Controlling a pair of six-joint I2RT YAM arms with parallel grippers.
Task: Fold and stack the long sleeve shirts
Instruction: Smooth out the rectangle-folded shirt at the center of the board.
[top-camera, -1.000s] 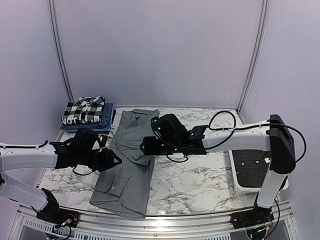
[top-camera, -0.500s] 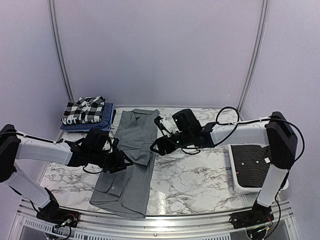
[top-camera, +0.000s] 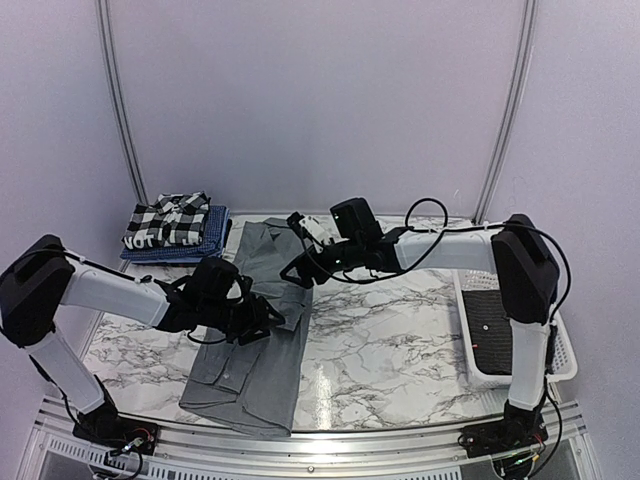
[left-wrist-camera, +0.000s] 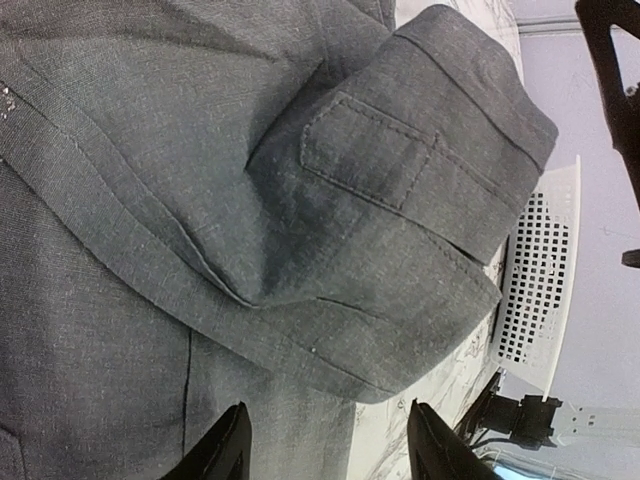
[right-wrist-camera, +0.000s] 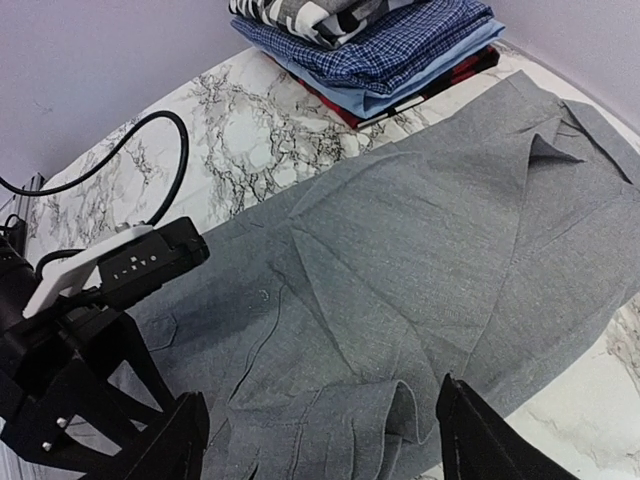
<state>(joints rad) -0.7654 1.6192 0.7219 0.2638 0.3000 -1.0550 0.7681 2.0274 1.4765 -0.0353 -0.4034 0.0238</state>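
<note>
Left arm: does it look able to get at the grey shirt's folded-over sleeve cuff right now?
Probably yes. The left gripper stands open just short of the cuff, which lies bare on the grey shirt with nothing between them.

grey shirt (left-wrist-camera: 150, 150) cropped, basket (top-camera: 488, 379) behind right arm (top-camera: 528, 272)

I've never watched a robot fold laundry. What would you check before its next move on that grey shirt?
1. Left gripper open, holding nothing: ok.
2. Right gripper open, holding nothing: ok.
3. Sleeve cuff folded onto the grey shirt: ok.
4. Grey shirt folded short enough to stack: not ok, it lies long.
5. Stack of folded shirts tidy: ok.
6. Grey shirt apart from that stack: ok.
</note>
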